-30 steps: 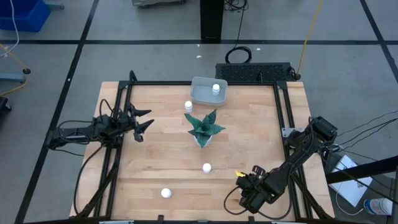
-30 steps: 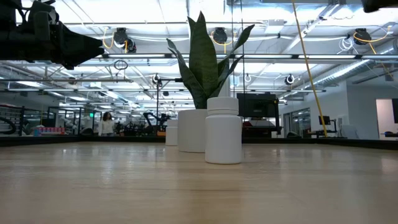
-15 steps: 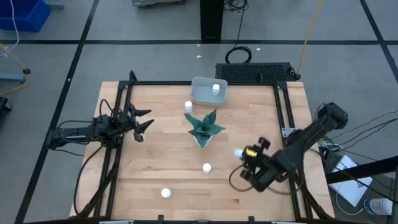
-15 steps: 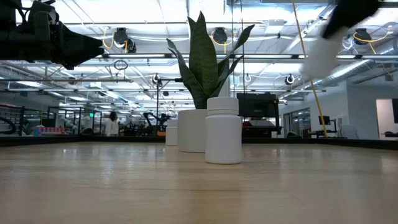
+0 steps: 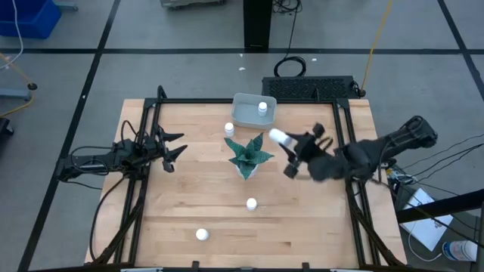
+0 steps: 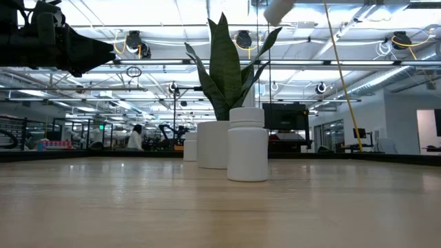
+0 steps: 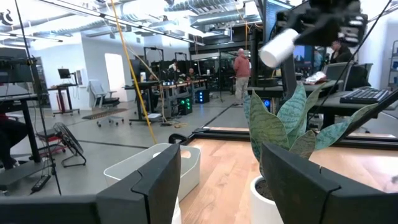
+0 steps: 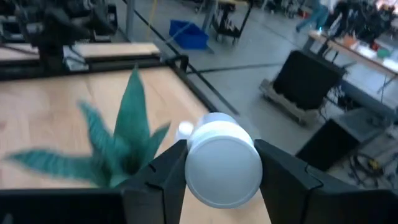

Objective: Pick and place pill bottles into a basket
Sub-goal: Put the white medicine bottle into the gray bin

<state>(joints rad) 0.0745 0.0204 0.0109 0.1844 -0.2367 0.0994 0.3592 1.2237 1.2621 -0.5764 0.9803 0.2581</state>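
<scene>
With a pill bottle [image 5: 279, 137] clamped in the right end effector [image 5: 291, 145] above the surface beside the plant [image 5: 249, 154], I'd swing wide of the leaves toward the basket [image 5: 252, 111] at twelve o'clock, lowering before letting go, while the open-fingered left end effector [image 5: 172, 145] waits at nine o'clock.

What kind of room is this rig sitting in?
Probably a large open robotics lab or workshop: exposed ceiling ducts and lights, rows of workbenches with equipment, and people standing beyond the wooden table.

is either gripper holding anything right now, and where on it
The right gripper holds a pill bottle by its sides, in the air. The left gripper holds nothing.
</scene>
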